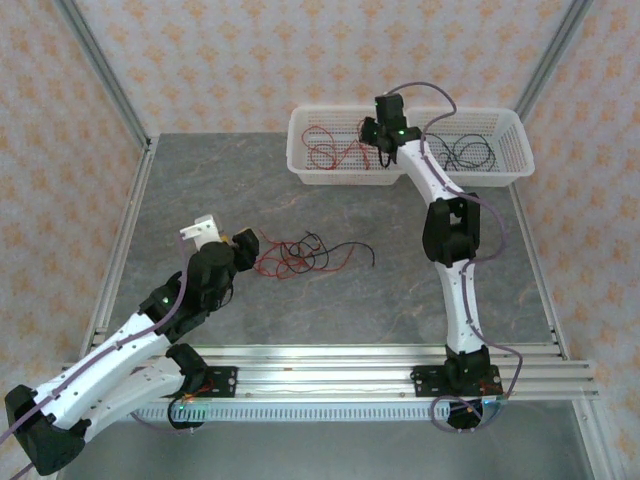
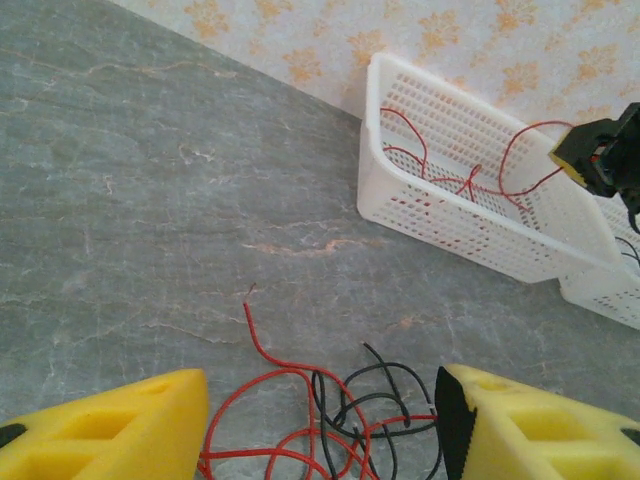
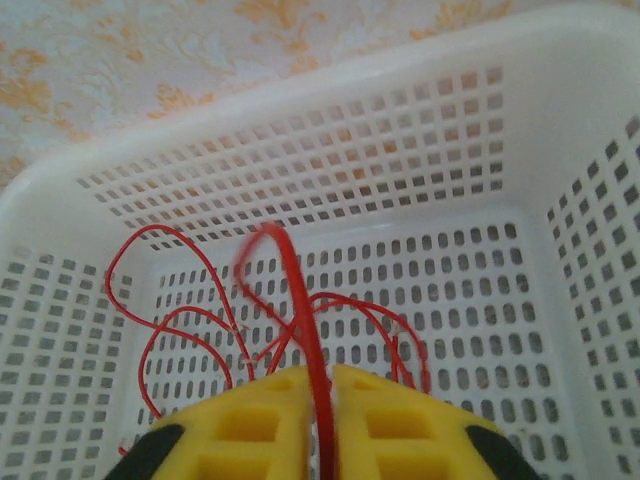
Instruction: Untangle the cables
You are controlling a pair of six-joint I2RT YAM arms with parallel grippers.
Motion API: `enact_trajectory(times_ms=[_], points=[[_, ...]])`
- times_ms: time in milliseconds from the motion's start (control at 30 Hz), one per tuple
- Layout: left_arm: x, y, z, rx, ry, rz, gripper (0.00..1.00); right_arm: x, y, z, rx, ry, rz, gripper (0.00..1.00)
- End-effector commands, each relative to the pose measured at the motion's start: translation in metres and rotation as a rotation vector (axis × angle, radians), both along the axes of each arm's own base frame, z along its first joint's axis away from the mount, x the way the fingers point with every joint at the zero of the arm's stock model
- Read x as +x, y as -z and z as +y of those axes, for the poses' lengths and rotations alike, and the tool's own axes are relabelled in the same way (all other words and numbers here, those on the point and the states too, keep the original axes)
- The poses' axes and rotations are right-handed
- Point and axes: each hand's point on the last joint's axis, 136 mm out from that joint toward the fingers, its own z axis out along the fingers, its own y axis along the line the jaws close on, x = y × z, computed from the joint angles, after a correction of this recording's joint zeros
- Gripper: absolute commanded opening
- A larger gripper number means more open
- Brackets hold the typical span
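A tangle of red and black cables (image 1: 300, 255) lies on the grey table. My left gripper (image 1: 240, 250) sits at its left end. In the left wrist view the yellow fingers (image 2: 110, 430) stand wide open on either side of the tangle (image 2: 350, 420), touching nothing. My right gripper (image 1: 383, 135) hangs over the left compartment of the white basket (image 1: 300, 165). Its jaws (image 3: 322, 385) stand a narrow slit apart, and a red cable (image 3: 300, 300) runs up through the gap. More red cables (image 3: 170, 320) lie loose in that compartment.
Black cables (image 1: 465, 152) lie in the basket's right compartment. The basket (image 2: 450, 220) stands at the far edge of the table against the patterned wall. A metal rail (image 1: 400, 355) runs along the near edge, and bare table (image 1: 200, 180) lies to the far left.
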Motion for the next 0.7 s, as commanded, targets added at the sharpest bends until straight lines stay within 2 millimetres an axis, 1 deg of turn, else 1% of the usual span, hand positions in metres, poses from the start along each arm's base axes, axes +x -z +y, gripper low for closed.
enact_trajectory(times_ms=[0,67,200,367,467,500,600,667], points=[[-0.003,-0.008,-0.002,-0.022,0.019,0.013,0.63,-0.001,0.006,-0.009,-0.035,0.027,0.013,0.28],[-0.004,-0.009,-0.004,-0.026,0.027,0.019,0.63,-0.001,0.005,-0.013,-0.051,0.041,0.015,0.38],[-0.004,-0.009,-0.008,-0.036,0.047,0.033,0.64,-0.005,-0.001,-0.017,-0.071,0.048,0.016,0.45],[-0.002,-0.004,-0.02,-0.055,0.091,0.061,0.65,-0.014,-0.014,-0.02,-0.077,0.051,0.004,0.46],[-0.001,0.001,-0.026,-0.057,0.112,0.083,0.65,-0.022,-0.028,-0.022,-0.066,0.054,-0.015,0.46],[-0.001,0.003,-0.028,-0.056,0.115,0.089,0.65,-0.025,-0.03,-0.022,-0.063,0.053,-0.016,0.46],[0.0,0.01,-0.032,-0.049,0.125,0.114,0.65,-0.039,-0.045,-0.021,-0.046,0.051,-0.036,0.46],[0.0,0.018,-0.034,-0.04,0.126,0.143,0.65,-0.054,-0.054,-0.018,-0.032,0.041,-0.052,0.46]])
